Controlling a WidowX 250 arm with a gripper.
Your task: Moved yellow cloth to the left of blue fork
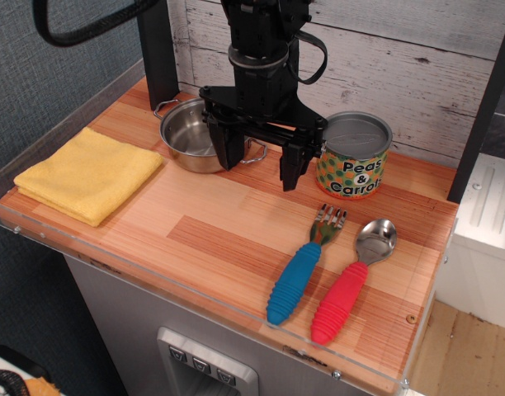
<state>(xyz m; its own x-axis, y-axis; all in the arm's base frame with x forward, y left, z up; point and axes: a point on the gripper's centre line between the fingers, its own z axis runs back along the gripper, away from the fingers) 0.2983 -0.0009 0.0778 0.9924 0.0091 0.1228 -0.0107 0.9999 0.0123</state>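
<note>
The yellow cloth (89,174) lies folded flat at the left end of the wooden table, close to the left edge. The blue fork (302,266) lies near the front right, handle toward the front edge, patterned tines pointing back. My gripper (261,167) hangs above the table's middle back, between the steel pot and the can. Its two black fingers are spread apart and hold nothing. The cloth is far to the left of the gripper and the fork.
A steel pot (189,134) stands behind the gripper's left finger. A "Peas & Carrots" can (354,155) stands at its right. A red-handled spoon (354,281) lies right of the fork. A clear rim (153,276) edges the table's front and left.
</note>
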